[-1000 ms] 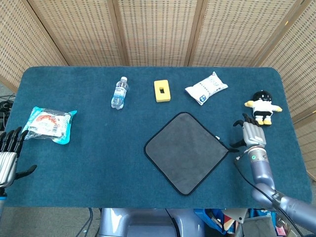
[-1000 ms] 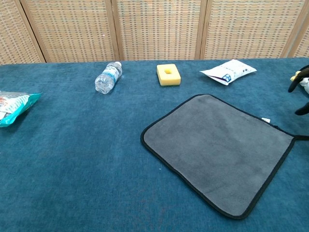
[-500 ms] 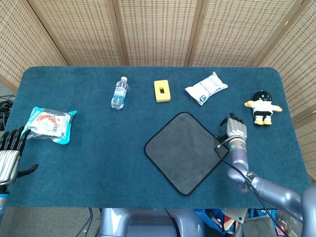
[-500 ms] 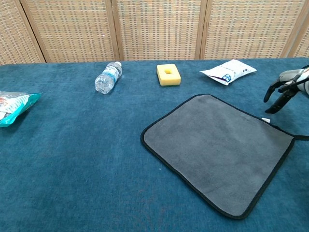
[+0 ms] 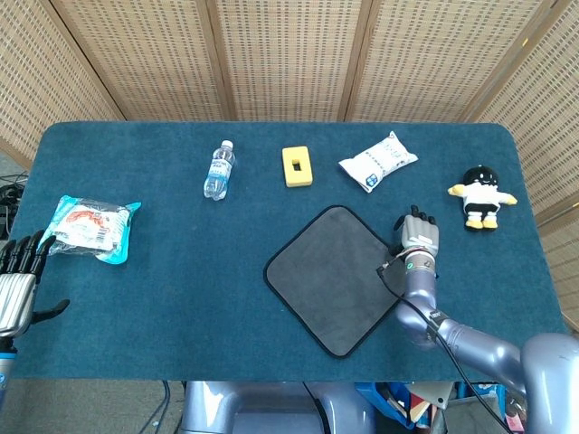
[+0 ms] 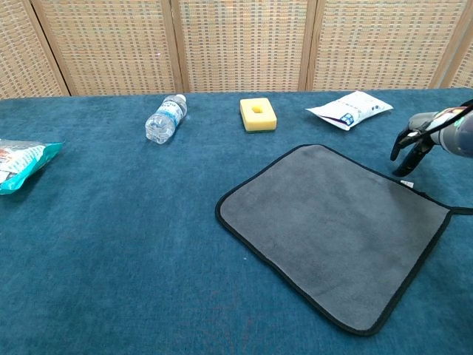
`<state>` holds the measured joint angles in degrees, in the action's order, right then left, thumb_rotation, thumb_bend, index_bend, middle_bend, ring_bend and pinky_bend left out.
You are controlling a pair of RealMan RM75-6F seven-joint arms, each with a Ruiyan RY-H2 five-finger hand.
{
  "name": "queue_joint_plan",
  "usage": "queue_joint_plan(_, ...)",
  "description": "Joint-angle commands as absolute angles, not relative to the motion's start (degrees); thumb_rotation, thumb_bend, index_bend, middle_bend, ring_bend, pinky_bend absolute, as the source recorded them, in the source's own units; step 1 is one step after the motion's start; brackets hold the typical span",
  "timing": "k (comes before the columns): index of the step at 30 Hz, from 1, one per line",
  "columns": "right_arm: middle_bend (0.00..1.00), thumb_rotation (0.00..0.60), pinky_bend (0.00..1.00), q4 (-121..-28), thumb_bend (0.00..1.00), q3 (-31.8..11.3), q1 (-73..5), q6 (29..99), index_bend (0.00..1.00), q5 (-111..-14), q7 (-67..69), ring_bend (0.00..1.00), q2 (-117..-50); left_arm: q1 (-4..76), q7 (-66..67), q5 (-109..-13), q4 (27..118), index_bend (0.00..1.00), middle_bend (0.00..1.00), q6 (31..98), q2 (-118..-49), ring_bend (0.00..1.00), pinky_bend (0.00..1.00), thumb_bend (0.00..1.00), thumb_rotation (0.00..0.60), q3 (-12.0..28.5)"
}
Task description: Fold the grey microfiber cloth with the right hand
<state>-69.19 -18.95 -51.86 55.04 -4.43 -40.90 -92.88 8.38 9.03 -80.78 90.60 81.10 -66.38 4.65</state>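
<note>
Heads up: the cloth (image 5: pixel 342 278) is lying dead flat on the surface (image 5: pixel 181 262), turned like a diamond, and your right robot hand (image 5: pixel 417 237) is parked just off its right-hand edge, near the little white tag. In the chest view the fingers (image 6: pixel 405 159) curl downward with nothing between them, so no grip on anything yet, and I can't tell whether the tips are touching the hem or hovering just above it.

Biggest risk from here: flat microfiber on a carpety surface gives you no lip to get under. If you close without a fingertip actually under the black hem, you'll probably just skid the cloth toward the middle or bunch it up instead of lifting it. Grab only the tag and it may slip out partway through the fold. And since it sits diagonal, pulling straight across could give you a lopsided fold, so pick your target edge first.

Nothing's really blocking you. The penguin toy (image 5: pixel 481 196) is behind and to the right of the robot hand, so watch your wrist if you swing wide. The white packet (image 5: pixel 378 162), yellow block (image 5: pixel 297 166) and bottle (image 5: pixel 218 169) sit well beyond the cloth. Your left robot hand (image 5: pixel 18 280) is spread, holding nothing, way off at the left edge beside the snack bag (image 5: pixel 89 228).
</note>
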Motion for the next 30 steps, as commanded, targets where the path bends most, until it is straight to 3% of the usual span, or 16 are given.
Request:
queue_joint_plan(1, 0.0, 0.6, 0.0, -68.76, 0.39, -19.52, -52.07, 54.41, 0.35, -3.47, -41.31, 0.0, -93.44, 8.43, 9.05, -80.62, 90.54, 0.0, 0.0, 81.01, -66.37, 0.0, 0.0, 0.17, 0.6, 4.69)
queue_joint_plan(17, 0.0, 0.6, 0.0, -67.22, 0.39, -19.96, -52.53, 52.98, 0.36, -1.87, -42.63, 0.0, -95.88, 8.54, 8.29, -79.51, 90.18, 0.0, 0.0, 80.76, -66.24, 0.0, 0.0, 0.17, 0.6, 5.05)
queue_joint_plan(30, 0.0, 0.6, 0.0, -70.98, 0.4, -20.78, -51.66, 51.62, 0.46, -3.85, -40.4, 0.0, -94.67, 8.7, 8.74, -79.49, 90.27, 0.0, 0.0, 80.69, -66.43, 0.0, 0.0, 0.17, 0.6, 4.91)
